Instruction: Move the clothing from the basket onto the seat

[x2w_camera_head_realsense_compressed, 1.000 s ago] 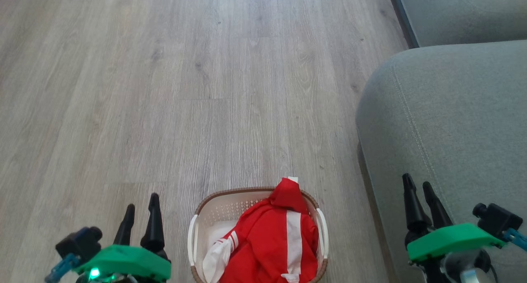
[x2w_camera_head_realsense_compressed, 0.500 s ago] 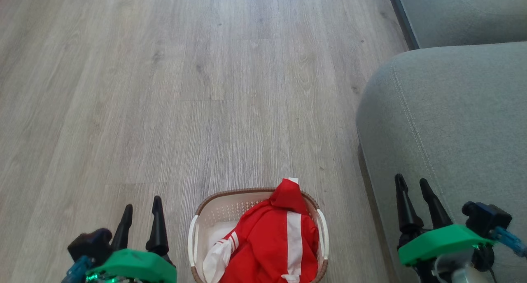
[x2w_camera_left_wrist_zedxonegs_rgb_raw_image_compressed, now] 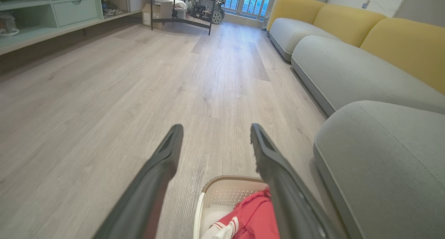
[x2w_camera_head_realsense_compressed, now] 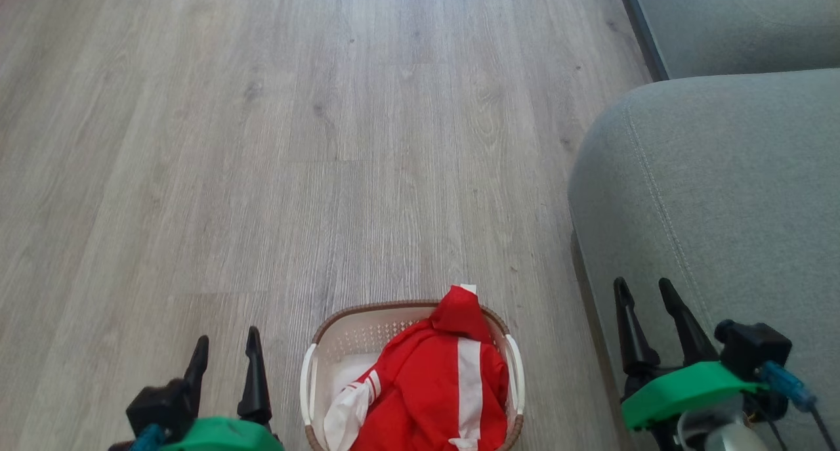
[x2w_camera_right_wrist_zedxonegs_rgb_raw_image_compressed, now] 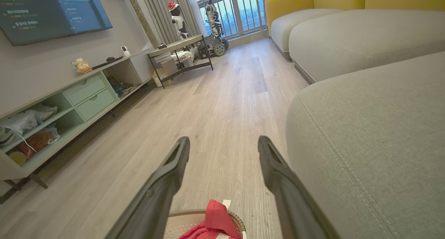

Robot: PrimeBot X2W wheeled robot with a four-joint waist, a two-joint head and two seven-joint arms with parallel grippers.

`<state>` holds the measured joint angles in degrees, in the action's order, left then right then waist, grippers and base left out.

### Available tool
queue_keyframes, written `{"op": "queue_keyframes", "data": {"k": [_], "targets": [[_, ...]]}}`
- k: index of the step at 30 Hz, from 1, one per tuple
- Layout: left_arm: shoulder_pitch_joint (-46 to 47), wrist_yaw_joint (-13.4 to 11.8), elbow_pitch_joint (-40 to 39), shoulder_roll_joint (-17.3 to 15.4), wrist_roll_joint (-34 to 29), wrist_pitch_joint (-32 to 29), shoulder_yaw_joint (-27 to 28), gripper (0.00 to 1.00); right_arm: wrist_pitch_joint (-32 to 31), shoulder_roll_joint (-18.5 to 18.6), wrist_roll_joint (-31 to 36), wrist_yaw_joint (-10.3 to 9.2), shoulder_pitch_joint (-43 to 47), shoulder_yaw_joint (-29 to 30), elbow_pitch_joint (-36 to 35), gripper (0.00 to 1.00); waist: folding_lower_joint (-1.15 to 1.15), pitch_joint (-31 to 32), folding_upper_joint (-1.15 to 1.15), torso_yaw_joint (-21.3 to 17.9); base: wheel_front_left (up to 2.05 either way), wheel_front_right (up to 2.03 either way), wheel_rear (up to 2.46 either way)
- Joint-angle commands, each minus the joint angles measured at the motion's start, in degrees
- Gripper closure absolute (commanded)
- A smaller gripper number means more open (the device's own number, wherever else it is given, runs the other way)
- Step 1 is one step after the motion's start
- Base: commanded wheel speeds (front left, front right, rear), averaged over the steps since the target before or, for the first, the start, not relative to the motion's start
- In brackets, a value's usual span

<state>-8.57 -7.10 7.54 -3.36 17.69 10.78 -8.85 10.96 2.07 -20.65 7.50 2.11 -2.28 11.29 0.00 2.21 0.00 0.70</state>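
1. Left gripper (x2w_camera_head_realsense_compressed: 227,339): fingers spread with a wide gap between them. It holds nothing and touches nothing. It hangs above the floor (x2w_camera_head_realsense_compressed: 328,142), just left of the basket (x2w_camera_head_realsense_compressed: 367,308).
2. Right gripper (x2w_camera_head_realsense_compressed: 643,285): fingers spread to a similar gap, also empty and touching nothing. It hangs by the left edge of the seat (x2w_camera_head_realsense_compressed: 722,188), to the right of the basket.
3. Clothing (x2w_camera_head_realsense_compressed: 433,385): red with white stripes, heaped in the basket toward its right side. One red fold rises over the far rim.
4. Basket: stands on the floor between the two grippers. It is near the seat's rounded corner but apart from it, with a strip of floor between.
5. Seat edge: a stitched seam runs along the rounded corner. A second grey cushion (x2w_camera_head_realsense_compressed: 735,24) lies beyond it.
6. Open room: the wood floor runs wide ahead and to the left of the basket. A low shelf unit (x2w_camera_right_wrist_zedxonegs_rgb_raw_image_compressed: 87,93) lines the far left side.
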Motion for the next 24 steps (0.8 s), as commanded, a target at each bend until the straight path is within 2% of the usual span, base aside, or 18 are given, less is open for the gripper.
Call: {"op": "queue_keyframes", "data": {"k": [1,19,24], "targets": [[1.7,-0.6,-2.3,-0.5,-2.0,1.2,1.0,0.0,1.0,0.7,2.1,-0.01,-0.6,-1.5,-2.5,0.0,0.0,0.0,0.0,0.0,0.0,0.0,0.0],[0.2,-1.8,-3.0,-0.1,-13.6,4.2,1.0,0.0,4.0,0.8,14.7,-0.01,-0.2,-2.5,-3.0,0.0,0.0,-0.1,0.0,0.2,0.0,0.0,0.0],[0.1,-1.5,-2.9,0.1,-13.5,4.2,1.2,0.0,4.0,0.8,14.8,-0.01,-0.2,-2.4,-2.8,0.0,0.0,-0.1,0.0,0.2,0.0,0.0,0.0]]}}
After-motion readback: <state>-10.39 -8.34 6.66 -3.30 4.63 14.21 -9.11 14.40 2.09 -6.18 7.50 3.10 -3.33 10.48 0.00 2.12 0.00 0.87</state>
